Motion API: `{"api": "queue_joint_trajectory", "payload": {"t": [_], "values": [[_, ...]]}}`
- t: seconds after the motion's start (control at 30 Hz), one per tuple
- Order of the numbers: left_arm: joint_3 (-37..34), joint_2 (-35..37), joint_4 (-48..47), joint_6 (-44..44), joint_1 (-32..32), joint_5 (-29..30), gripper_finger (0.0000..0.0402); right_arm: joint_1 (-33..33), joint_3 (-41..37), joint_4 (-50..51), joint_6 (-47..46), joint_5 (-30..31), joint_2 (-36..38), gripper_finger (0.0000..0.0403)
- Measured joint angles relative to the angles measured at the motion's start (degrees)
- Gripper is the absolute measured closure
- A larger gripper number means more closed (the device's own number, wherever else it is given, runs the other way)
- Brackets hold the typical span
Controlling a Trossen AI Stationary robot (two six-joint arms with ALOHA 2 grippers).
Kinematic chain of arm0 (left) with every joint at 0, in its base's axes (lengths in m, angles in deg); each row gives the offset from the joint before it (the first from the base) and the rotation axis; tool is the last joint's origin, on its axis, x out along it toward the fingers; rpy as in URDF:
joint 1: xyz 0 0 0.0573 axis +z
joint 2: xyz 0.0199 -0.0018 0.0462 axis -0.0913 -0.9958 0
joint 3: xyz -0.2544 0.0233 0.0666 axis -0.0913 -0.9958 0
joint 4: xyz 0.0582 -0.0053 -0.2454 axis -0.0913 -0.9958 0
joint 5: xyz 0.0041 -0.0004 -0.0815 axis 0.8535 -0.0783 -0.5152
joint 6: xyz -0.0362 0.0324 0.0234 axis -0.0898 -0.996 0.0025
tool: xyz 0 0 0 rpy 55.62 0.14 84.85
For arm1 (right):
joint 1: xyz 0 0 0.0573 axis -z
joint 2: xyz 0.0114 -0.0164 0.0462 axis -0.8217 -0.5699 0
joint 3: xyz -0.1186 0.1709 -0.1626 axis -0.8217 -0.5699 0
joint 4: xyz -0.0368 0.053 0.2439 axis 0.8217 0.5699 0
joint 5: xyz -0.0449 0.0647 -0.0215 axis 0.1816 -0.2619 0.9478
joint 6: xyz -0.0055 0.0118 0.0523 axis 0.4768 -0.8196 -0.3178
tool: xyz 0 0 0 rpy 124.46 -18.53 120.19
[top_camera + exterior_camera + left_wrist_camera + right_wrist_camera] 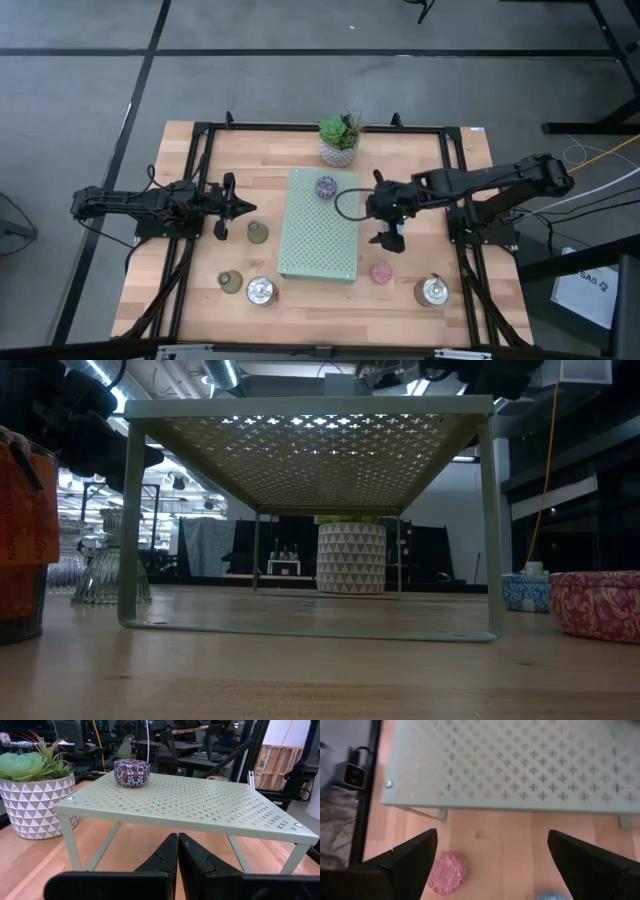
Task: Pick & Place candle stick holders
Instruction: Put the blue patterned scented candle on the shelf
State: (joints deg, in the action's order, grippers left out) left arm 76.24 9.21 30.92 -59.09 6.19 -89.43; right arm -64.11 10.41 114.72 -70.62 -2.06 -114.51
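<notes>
A purple candle stick holder (326, 187) (131, 772) sits on top of the pale green perforated shelf (318, 238). A pink holder (381, 272) (447, 872) and a blue one (551, 895) rest on the table to the right of the shelf. My right gripper (388, 240) (492, 855) hangs open above them, tilted down, with nothing between its fingers. Two olive-green holders (257, 233) (230, 282) and a silver one (261, 291) stand left of the shelf. A second silver holder (432, 291) stands at the near right. My left gripper (245, 208) (177, 855) waits shut and level at the left.
A green succulent in a white patterned pot (340, 140) (35, 795) stands behind the shelf at the far edge. Black frame rails (200, 180) run along the table's left, far and right sides. Bare wood (330, 310) lies between the shelf and the near edge.
</notes>
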Motion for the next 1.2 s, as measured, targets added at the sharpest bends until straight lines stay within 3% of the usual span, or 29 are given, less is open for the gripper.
{"api": "queue_joint_trajectory", "payload": {"t": [0.43, 0.73, 1.2], "values": [[0.0, 0.0, 0.0, -0.02, 0.01, -0.02, 0.0395, -0.08, -0.67, 14.2, -20.22, 13.02, 1.79, 0.0022], [0.0, 0.0, 0.0, -0.01, 0.01, -0.02, 0.0395, 1.51, -8.05, 12.96, -29.02, 13.87, 1.79, 0.0022], [0.0, 0.0, 0.0, -0.02, 0.0, 0.0, 0.0395, 1.78, -20.77, 0.51, -28.97, 13.87, 1.76, 0.0022]]}}
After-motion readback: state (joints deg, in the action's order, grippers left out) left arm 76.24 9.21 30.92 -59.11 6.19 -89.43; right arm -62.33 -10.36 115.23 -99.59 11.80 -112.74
